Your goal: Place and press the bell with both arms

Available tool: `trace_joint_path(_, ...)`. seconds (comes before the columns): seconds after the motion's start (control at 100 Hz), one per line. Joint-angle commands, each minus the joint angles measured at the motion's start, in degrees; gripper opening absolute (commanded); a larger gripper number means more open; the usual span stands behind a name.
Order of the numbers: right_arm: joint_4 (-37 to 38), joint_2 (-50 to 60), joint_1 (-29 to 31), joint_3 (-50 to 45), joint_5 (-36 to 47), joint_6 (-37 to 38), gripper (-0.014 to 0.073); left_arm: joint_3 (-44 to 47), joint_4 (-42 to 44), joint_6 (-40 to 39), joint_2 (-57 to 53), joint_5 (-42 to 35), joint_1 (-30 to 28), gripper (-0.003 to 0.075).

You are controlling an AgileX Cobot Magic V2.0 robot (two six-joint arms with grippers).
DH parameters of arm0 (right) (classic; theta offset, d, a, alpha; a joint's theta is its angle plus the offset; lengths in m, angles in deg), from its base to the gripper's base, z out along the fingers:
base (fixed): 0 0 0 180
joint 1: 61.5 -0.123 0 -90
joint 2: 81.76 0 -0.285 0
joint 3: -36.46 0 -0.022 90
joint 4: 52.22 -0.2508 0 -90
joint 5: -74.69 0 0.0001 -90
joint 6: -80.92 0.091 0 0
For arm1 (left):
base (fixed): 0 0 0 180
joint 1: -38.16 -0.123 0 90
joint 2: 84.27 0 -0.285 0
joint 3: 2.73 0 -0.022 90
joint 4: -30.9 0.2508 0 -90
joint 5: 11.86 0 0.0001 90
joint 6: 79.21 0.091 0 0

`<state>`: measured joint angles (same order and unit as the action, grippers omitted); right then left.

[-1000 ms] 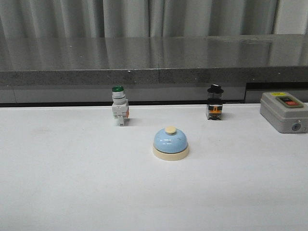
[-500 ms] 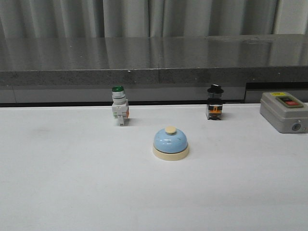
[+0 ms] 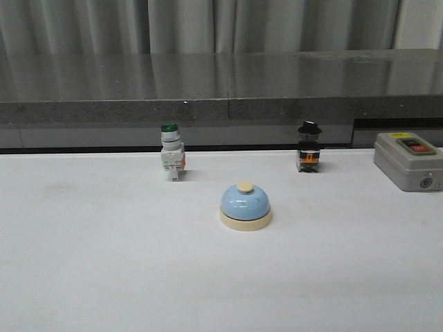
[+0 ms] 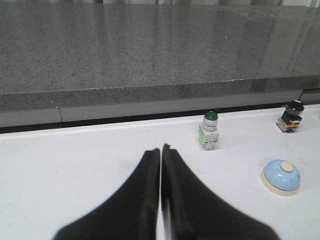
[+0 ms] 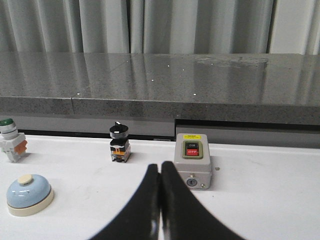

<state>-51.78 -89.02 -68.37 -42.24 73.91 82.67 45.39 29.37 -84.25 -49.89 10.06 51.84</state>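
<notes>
I haven't started yet: the bell (image 3: pixel 245 206) sits untouched on the white table (image 3: pixel 104 263), centred, nearer than the green-capped switch (image 3: pixel 172 160) on its left and the black-knobbed switch (image 3: pixel 309 146) on its right. My left gripper (image 4: pixel 161 152) and right gripper (image 5: pixel 160 170) are both pinched closed on nothing, well apart from it. Next, I judge, one must spread its fingers to grasp the smooth, glossy dome above its cream base.
</notes>
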Motion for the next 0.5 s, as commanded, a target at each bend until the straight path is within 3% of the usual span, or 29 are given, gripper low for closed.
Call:
trace_joint_path(0.0,0.2,1.1,0.3,0.8,4.7,-0.1,-0.0069,-1.5,-0.6,-0.5,0.2,-4.7,-0.2,-0.0020)
trace_joint_path(0.49,0.2,1.1,0.3,0.8,4.7,-0.1,-0.0069,-1.5,1.0,-0.5,0.2,-6.6,-0.2,-0.0020)
